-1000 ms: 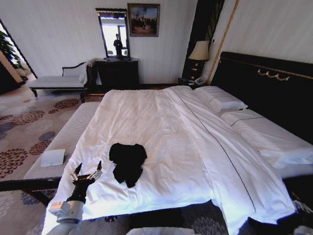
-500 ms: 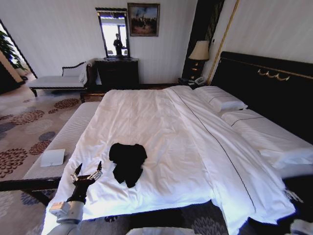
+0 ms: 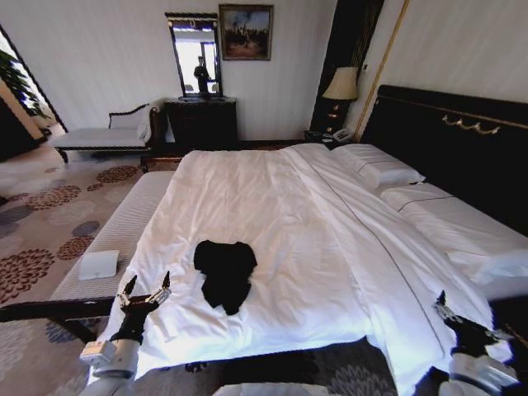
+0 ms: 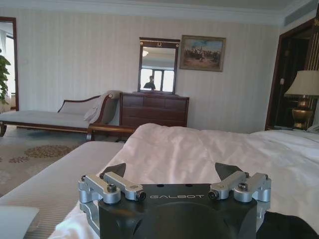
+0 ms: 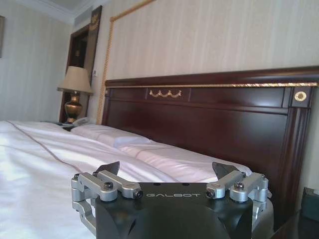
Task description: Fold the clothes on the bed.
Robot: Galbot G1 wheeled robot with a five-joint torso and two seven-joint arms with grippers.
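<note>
Black T-shirt (image 3: 225,272) crumpled, unfolded, near foot edge of white-sheeted bed (image 3: 272,206); dark headboard at far side.

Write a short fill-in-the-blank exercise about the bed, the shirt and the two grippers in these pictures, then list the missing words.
1. The black T-shirt lies on the ____ duvet of the bed.
2. The left gripper hangs beside the shirt with its fingers ____.
3. The right gripper is at the bed's corner on the ____ side.
4. Beyond the bed's left edge, a small white box rests on a striped ____.

Missing words: white; open; headboard; bench
</note>
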